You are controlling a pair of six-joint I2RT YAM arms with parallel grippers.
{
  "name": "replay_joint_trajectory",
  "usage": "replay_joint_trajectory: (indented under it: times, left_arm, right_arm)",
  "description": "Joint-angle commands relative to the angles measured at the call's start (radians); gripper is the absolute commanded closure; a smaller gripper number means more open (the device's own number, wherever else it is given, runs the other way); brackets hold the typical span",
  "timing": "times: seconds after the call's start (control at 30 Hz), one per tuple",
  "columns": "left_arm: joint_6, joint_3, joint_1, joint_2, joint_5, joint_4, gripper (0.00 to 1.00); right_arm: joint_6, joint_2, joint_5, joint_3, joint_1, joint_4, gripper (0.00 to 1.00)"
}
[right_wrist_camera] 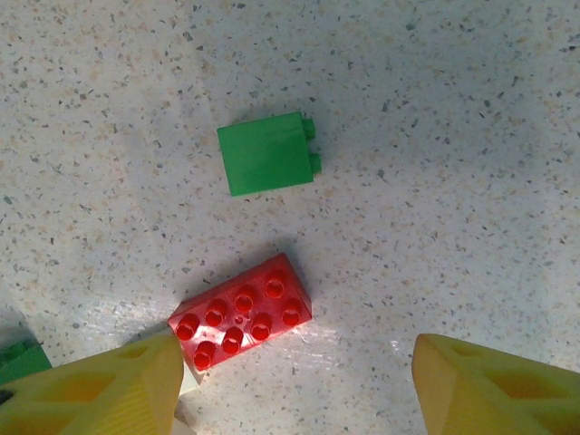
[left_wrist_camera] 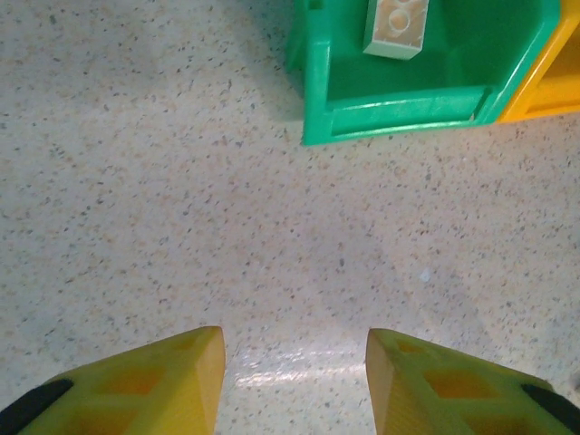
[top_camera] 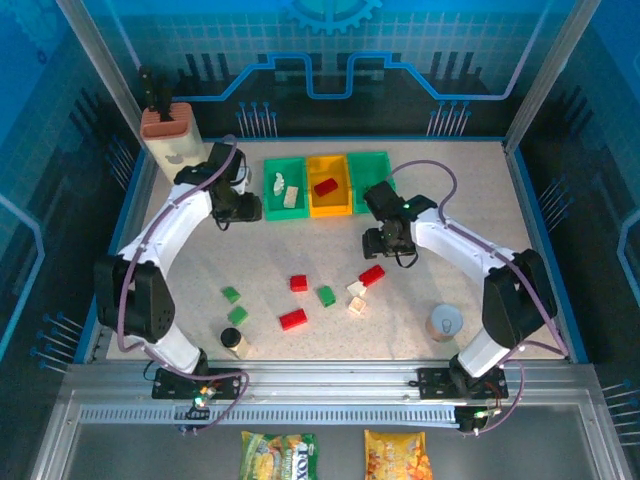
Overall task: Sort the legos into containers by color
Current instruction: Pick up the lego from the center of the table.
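Note:
Three containers stand in a row at the back: a green bin (top_camera: 283,188) holding cream legos (top_camera: 292,196), a yellow-orange bin (top_camera: 329,185) holding a red lego (top_camera: 325,186), and another green bin (top_camera: 370,180). Loose red (top_camera: 293,319), green (top_camera: 326,295) and cream (top_camera: 356,306) legos lie mid-table. My left gripper (left_wrist_camera: 294,372) is open and empty over bare table, just short of the left green bin (left_wrist_camera: 399,109) with a cream lego (left_wrist_camera: 396,25). My right gripper (right_wrist_camera: 294,381) hovers open above a red lego (right_wrist_camera: 240,319); its left finger is close to one end. A green lego (right_wrist_camera: 267,156) lies beyond it.
A beige knife block (top_camera: 170,135) stands at the back left. A small dark-capped jar (top_camera: 236,341) sits near the front left and a grey round cup (top_camera: 445,323) at the front right. Two snack bags (top_camera: 278,455) lie below the table's front rail.

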Motion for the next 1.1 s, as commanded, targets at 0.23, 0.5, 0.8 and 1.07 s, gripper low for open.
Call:
replay_joint_trajectory:
  times: [0.23, 0.5, 0.8, 1.07]
  left_arm:
    - [0.084, -0.191, 0.081, -0.123, 0.044, 0.091, 0.53]
    - [0.08, -0.217, 0.11, -0.119, 0.084, 0.14, 0.54]
    - [0.077, -0.22, 0.123, -0.125, 0.1, 0.144, 0.54]
    - [0.078, -0.223, 0.124, -0.121, 0.099, 0.146, 0.54]
  right_arm:
    - [-0.085, 0.149, -0.036, 0.137, -0.016, 0.005, 0.32]
    - [-0.114, 0.264, -0.045, 0.208, -0.031, -0.001, 0.33]
    - [-0.14, 0.343, -0.065, 0.216, -0.059, 0.013, 0.34]
    - [-0.155, 0.391, -0.072, 0.219, -0.073, 0.028, 0.36]
